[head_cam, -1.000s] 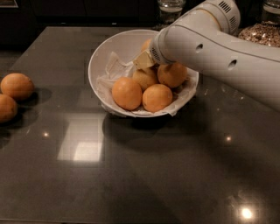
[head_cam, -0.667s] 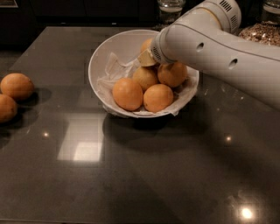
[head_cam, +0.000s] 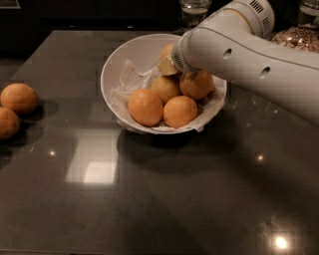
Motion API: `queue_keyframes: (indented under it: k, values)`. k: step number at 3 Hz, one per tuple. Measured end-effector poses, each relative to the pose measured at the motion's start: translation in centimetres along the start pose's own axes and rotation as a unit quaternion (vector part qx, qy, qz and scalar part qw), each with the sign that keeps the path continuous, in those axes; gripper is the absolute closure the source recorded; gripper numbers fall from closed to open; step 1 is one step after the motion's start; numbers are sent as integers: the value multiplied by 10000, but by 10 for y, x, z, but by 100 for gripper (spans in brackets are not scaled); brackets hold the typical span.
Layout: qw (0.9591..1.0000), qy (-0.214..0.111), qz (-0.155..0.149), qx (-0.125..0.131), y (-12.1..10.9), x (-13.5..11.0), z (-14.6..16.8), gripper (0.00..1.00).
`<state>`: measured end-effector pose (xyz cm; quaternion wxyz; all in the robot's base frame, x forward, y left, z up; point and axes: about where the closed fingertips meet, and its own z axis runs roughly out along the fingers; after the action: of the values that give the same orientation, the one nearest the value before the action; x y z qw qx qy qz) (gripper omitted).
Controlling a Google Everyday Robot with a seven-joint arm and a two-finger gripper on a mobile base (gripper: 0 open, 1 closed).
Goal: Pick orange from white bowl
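pincer (head_cam: 166,66): down inside the white bowl (head_cam: 110,69), at the back of the fruit pile; only a yellowish tip shows past the wrist; open or closed: cannot tell
change: almost none vs 1 s ago; the tip sits in approx. the same spot, maybe nudged a touch; no fruit has shifted
orange (head_cam: 166,88): the one at the back of the pile, just behind the tip & seemingly touching it; still resting in the bowl, not lifted
arm (head_cam: 249,50): white, reaches in from the upper right over the bowl's far rim; hides part of the pile
neighbours: deeper-orange fruits (head_cam: 145,106); two at the front, one at right under the arm, plus a paler one mid-pile, below the tip; all packed close together
paper lining (head_cam: 130,74): crumpled, white, bunched up the left wall; unchanged
counter (head_cam: 164,199): dark, glossy; two loose oranges (head_cam: 19,98) at far left, well apart from the bowl; glass jars (head_cam: 194,10) along the back edge
meaning: prob. settling on the grasp, not travelling; the lift hasn't begun; target still to come out
risk: tight pile, so a pull may drag a neighbour or snag the paper; round skin could slip if the hold is off-centre
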<state>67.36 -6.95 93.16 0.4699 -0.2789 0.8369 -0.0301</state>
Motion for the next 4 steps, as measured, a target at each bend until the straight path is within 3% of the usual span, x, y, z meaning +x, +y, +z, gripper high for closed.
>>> queue_keyframes:
  k: [1,3,4]
  values:
    - [10000,0,0,0,0,0,0,100]
    - [9999,-127,-76,-46,-2,-9,-3,100]
    - [9988,-437,-181,-136,-4,-28,-24,100]
